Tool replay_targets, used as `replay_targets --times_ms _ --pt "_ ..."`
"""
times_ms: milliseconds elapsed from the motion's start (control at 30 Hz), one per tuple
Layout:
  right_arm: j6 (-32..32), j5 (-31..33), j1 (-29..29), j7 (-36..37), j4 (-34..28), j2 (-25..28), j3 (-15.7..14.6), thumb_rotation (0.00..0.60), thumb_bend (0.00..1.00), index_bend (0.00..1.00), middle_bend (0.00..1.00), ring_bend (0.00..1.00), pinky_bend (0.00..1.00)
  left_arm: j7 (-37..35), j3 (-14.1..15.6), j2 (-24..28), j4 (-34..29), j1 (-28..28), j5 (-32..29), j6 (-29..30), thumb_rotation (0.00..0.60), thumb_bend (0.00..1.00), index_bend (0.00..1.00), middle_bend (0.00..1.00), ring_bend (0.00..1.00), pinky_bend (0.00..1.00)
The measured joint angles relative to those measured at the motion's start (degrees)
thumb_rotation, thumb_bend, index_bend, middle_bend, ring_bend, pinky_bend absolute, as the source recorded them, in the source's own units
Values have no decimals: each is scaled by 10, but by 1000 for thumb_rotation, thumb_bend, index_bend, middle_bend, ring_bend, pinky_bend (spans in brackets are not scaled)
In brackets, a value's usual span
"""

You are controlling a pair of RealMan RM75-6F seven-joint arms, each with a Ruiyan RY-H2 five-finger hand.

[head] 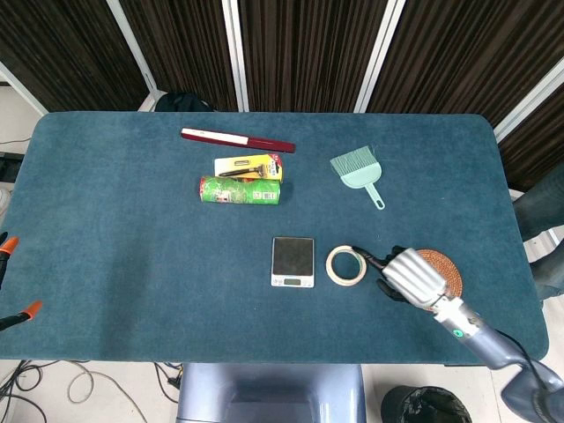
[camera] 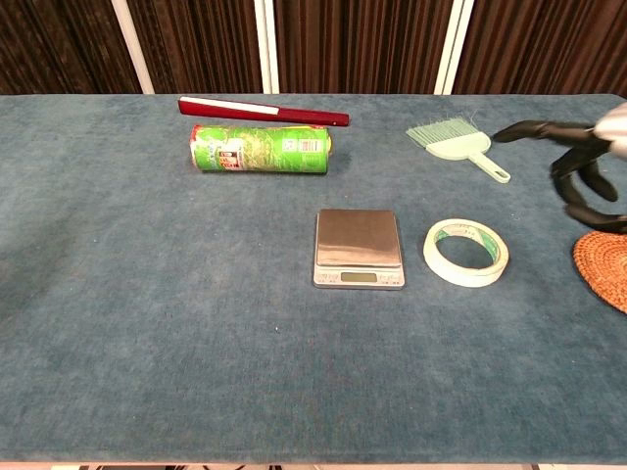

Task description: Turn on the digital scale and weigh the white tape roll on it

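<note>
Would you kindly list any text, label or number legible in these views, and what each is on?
None reads clearly.
Green can: label print, blurred.
Yellow package: print too small.
White tape roll: green inner marking, illegible.
Digital scale: display shows no digits.

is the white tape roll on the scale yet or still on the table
Still on the table. The white tape roll lies flat on the blue cloth just right of the digital scale, whose steel platform is bare. The right robot hand holds nothing.

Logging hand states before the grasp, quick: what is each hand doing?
Left hand: not in view.
Right hand: open, holding nothing, beside the tape.
</note>
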Motion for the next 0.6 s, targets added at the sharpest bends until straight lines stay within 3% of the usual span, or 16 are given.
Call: replay_targets --times_ms 300,600 --pt "-45 -10 58 -22 37 -61 -1 600 784 6 791 835 803 14 1 -5 0 -2 0 -4 600 29 0 0 0 0" --pt "-77 -21 101 -49 36 -81 -11 600 784 6 791 835 847 24 1 -9 1 -4 -3 -9 600 29 0 0 0 0"
